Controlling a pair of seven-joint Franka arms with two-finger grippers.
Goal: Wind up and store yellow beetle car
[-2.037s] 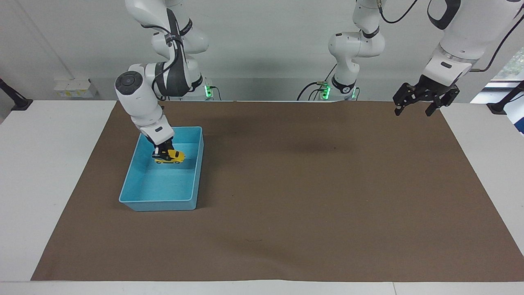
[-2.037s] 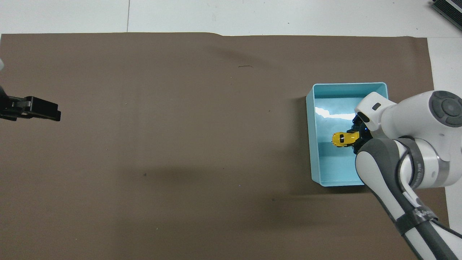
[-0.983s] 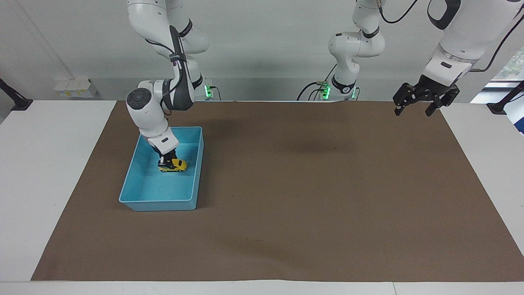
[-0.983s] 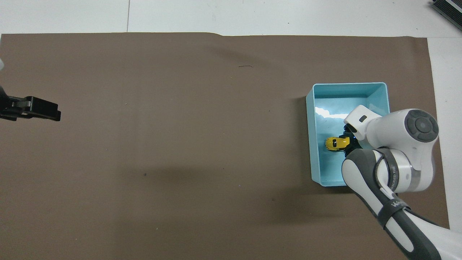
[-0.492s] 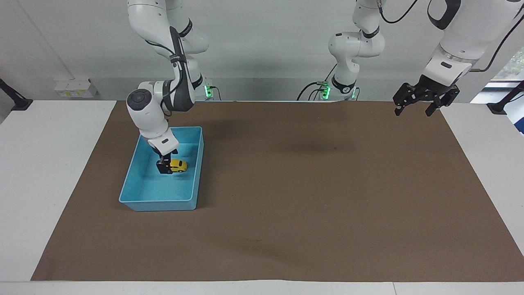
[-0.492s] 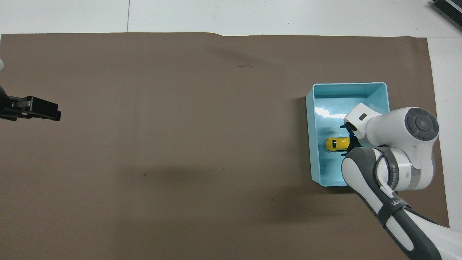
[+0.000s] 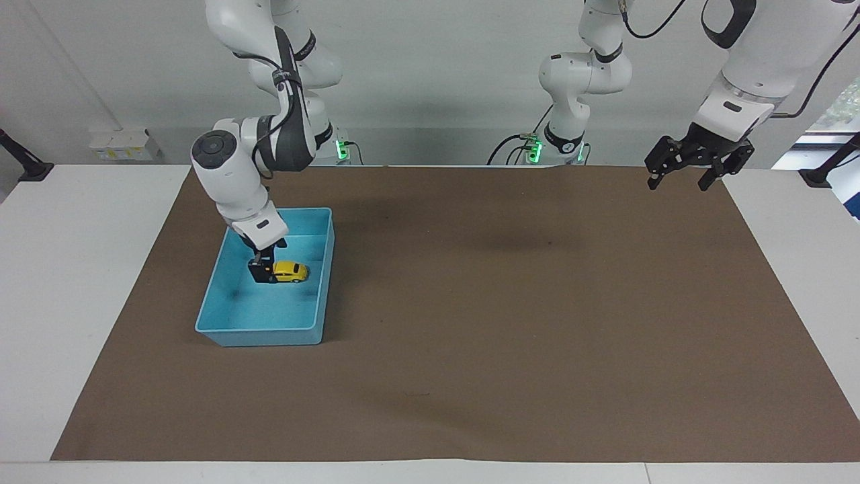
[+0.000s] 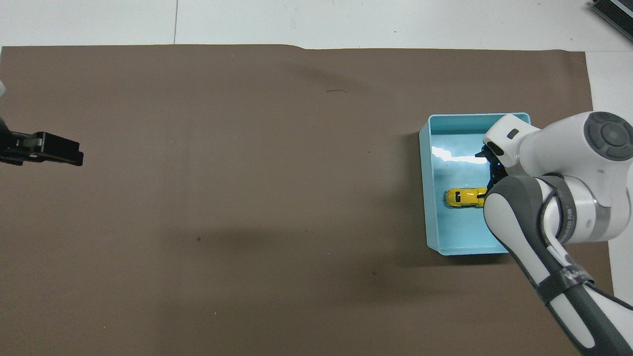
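Note:
The yellow beetle car (image 7: 290, 271) stands on its wheels on the floor of the blue bin (image 7: 259, 334), near the wall that faces the middle of the table. It also shows in the overhead view (image 8: 462, 197), in the bin (image 8: 424, 207). My right gripper (image 7: 261, 271) is open and low inside the bin, right beside the car's end and no longer around it. In the overhead view the right arm hides most of that gripper (image 8: 490, 170). My left gripper (image 7: 678, 181) is open and empty, and waits in the air over the mat's edge at the left arm's end (image 8: 62, 149).
A brown mat (image 7: 510, 323) covers most of the white table (image 7: 74, 302). The blue bin stands on it toward the right arm's end. The right arm's wrist (image 7: 222, 161) hangs over the bin's nearer end.
My right gripper lowered the car to the bin floor, opened and let it go, then drew slightly up and away from it. The left arm has not moved.

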